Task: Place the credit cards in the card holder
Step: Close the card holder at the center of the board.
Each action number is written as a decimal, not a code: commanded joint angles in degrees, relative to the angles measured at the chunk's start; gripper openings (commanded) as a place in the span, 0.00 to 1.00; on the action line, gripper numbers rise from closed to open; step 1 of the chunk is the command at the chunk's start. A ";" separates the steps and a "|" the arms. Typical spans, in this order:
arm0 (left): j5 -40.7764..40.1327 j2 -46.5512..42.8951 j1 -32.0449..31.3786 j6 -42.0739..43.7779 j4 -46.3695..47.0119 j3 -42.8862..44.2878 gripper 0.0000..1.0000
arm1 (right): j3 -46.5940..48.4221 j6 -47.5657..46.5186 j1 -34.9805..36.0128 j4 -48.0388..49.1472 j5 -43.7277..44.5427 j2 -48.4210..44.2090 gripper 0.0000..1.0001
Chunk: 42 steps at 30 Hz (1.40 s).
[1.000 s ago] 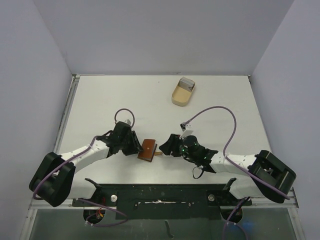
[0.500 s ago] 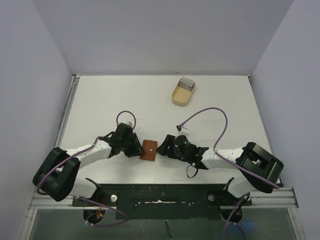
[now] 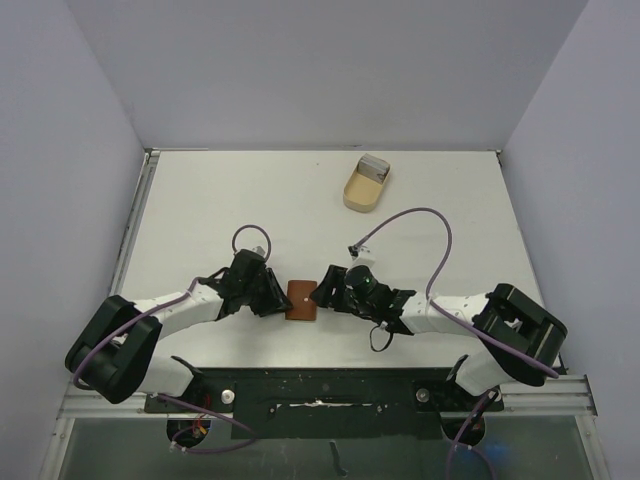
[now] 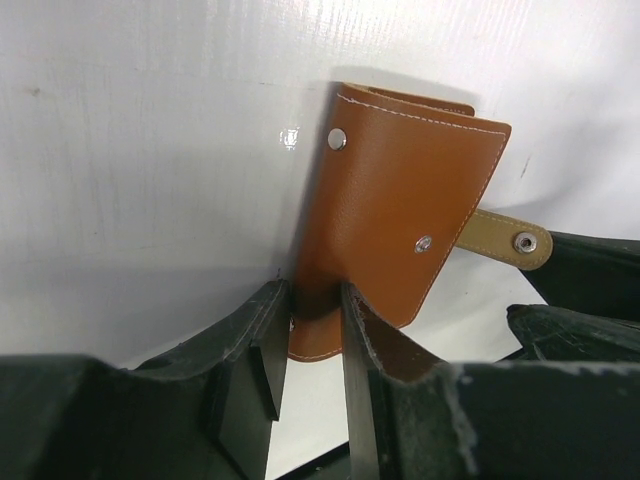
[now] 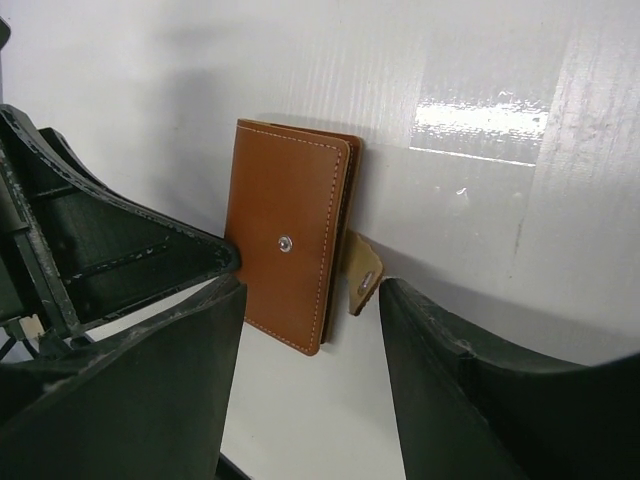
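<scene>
The card holder (image 3: 300, 300) sits on the table (image 3: 230, 190) near its front edge, midway between the two arms, with its broad brown face up and its flap closed. A tan strap (image 5: 363, 277) with a snap sticks out from the side facing the right arm.

Left gripper (image 3: 277, 298): closed onto the near edge of the card holder. The left wrist view shows one of the two fingers (image 4: 262, 345) on each side of the leather, pressed against it with no gap visible.

Right gripper (image 3: 322, 292): jaws spread wide and holding nothing. The right wrist view shows the strap and the holder's long edge just ahead of the gap between the fingers. Whether a fingertip touches the leather cannot be told.

Changes over the last second:
- The right gripper has advanced leftward and now stands just beside the card holder – earlier a strip of table lay between them.
- The right arm's rear section has swung inward, and its cable loop has risen.
- The card holder has shifted slightly and squared up. The strap, seen from above a second ago, is now hidden under the right gripper.
- The left arm has moved little.

The credit cards (image 3: 374, 167) show as a grey stack at the far end of the tan tray (image 3: 357, 195) – well apart from both grippers, as before.
</scene>
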 commanded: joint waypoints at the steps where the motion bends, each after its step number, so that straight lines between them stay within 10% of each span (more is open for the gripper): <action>1: -0.25 0.19 -0.60 -0.70 0.84 -1.35 0.25 | 2.49 -4.06 -0.05 0.53 -0.55 0.94 0.56; 27: 1.50 1.31 -0.91 -1.93 3.85 -2.51 0.24 | 6.38 -12.88 0.68 5.01 -5.65 4.76 0.56; 42: 1.10 1.23 -1.36 -2.41 4.20 -2.96 0.24 | 4.05 -5.06 -2.60 6.76 -7.68 3.38 0.36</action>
